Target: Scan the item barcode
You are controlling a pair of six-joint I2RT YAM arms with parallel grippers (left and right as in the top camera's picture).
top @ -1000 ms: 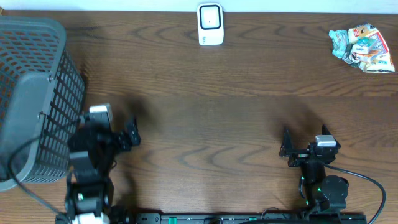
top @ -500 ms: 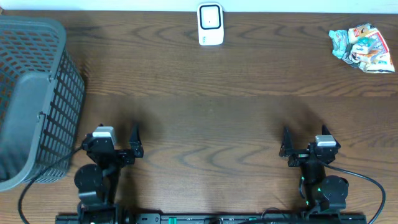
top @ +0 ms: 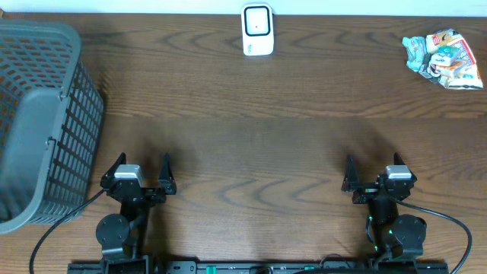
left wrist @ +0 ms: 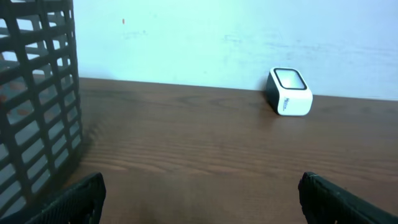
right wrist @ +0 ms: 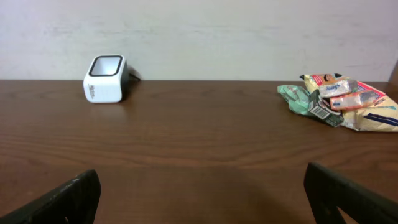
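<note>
A white barcode scanner [top: 257, 29] stands at the table's far edge, centre; it also shows in the left wrist view [left wrist: 289, 91] and the right wrist view [right wrist: 106, 78]. A pile of crumpled snack packets, the items [top: 445, 58], lies at the far right corner and appears in the right wrist view as well [right wrist: 342, 99]. My left gripper [top: 141, 169] hovers at the front left, open and empty [left wrist: 201, 199]. At the front right my right gripper [top: 373, 173] is likewise open with nothing between its fingers [right wrist: 202, 199]. Both are far from the items and the scanner.
A large grey mesh basket [top: 42, 114] stands upright at the left edge, close beside the left arm, and its wall fills the left of the left wrist view [left wrist: 31, 93]. A pale wall runs behind the wooden table [top: 259, 144].
The left arm has turned from a twisted pose beside the basket and settled at the front edge, gripper facing the far side. The right arm has not moved.
</note>
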